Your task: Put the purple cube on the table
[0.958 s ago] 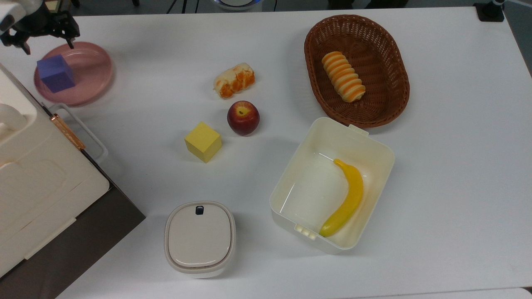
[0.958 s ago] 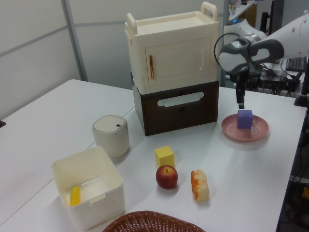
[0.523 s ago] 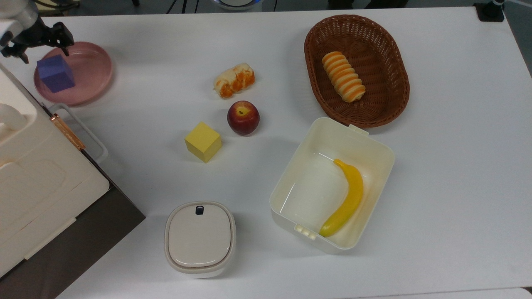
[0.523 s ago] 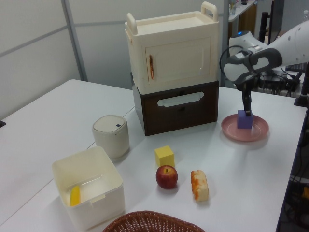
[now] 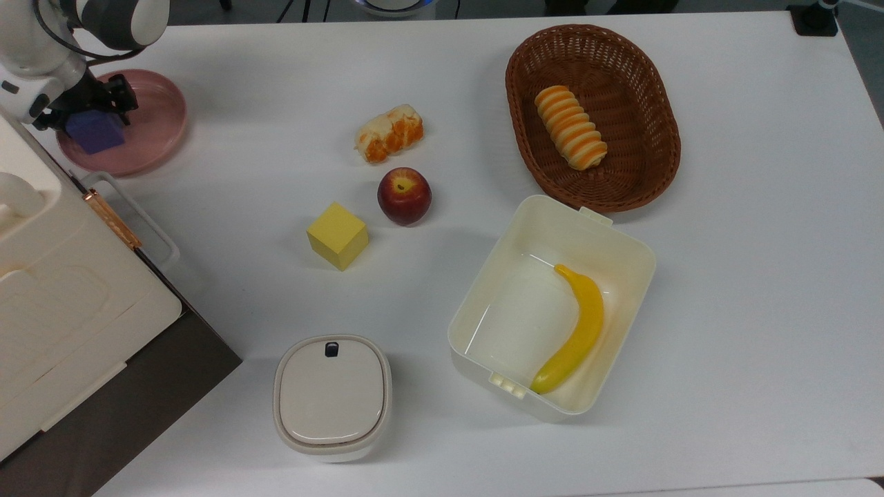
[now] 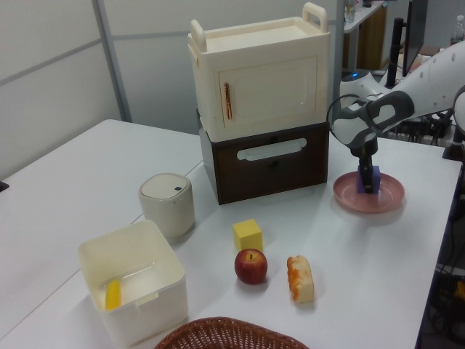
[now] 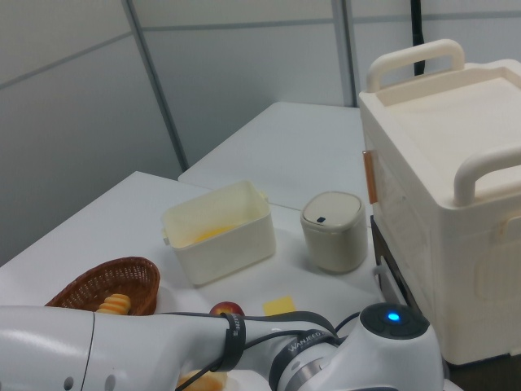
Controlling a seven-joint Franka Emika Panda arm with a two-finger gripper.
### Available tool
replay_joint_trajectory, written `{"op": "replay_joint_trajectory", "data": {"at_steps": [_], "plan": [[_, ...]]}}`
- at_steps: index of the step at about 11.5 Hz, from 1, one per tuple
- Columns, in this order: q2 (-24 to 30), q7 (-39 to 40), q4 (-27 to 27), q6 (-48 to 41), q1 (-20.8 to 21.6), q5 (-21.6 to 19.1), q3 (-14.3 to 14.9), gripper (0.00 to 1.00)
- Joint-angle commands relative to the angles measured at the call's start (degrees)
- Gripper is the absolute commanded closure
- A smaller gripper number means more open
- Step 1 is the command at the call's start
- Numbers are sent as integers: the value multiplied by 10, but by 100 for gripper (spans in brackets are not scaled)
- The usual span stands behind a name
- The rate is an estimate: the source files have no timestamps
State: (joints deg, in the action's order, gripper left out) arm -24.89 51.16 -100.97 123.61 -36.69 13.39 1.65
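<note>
Now hand [image 5: 90, 110] straddling purple cube [image 5: 97, 131] on pink plate [image 5: 155, 117]; fingers apart.

White robot arm's gripper [image 6: 367, 183] reaching down around small blue-violet cube [image 6: 374, 177], cube sitting on round pink plate [image 6: 391, 196], white tabletop [image 6: 87, 167].

A red apple [image 5: 404, 195] sits mid-scene and serves as the landmark. In the top view, a yellow cube [image 5: 337, 235] lies just beside it to the lower left, and an orange-and-white pastry [image 5: 389, 132] lies near it above. A brown wicker basket [image 5: 649, 110], holding a striped bread roll [image 5: 570, 126], stands to its upper right. A cream open box [image 5: 625, 241] with a banana [image 5: 575, 330] inside is to its lower right. A lidded beige canister [image 5: 331, 395] stands below it. A pink plate [image 5: 155, 131] is far to its upper left, near a cream-and-brown cabinet [image 5: 62, 304].
</note>
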Motion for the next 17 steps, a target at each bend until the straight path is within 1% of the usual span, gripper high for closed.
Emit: {"op": "replay_joint_trajectory", "data": {"at_steps": [1, 5, 7, 8, 9, 11, 12, 13, 15, 16, 17], "plan": [[20, -7, -14, 6, -1, 1, -1, 54], [74, -32, -13, -48, 5, -2, -11, 53], [90, -77, -13, -73, 6, -25, -50, 53], [93, -111, -12, -89, 7, -26, -69, 53], [97, -156, -11, -100, 8, -26, -94, 53], [94, -273, -10, -102, 13, -26, -152, 53], [93, -323, -10, -102, 27, -26, -173, 51], [92, -368, -10, -103, 56, -26, -174, 47], [87, -444, -7, -97, 111, -26, -174, 45], [85, -473, -7, -96, 127, -26, -174, 42], [85, -486, -7, -97, 137, -26, -174, 33]]}}
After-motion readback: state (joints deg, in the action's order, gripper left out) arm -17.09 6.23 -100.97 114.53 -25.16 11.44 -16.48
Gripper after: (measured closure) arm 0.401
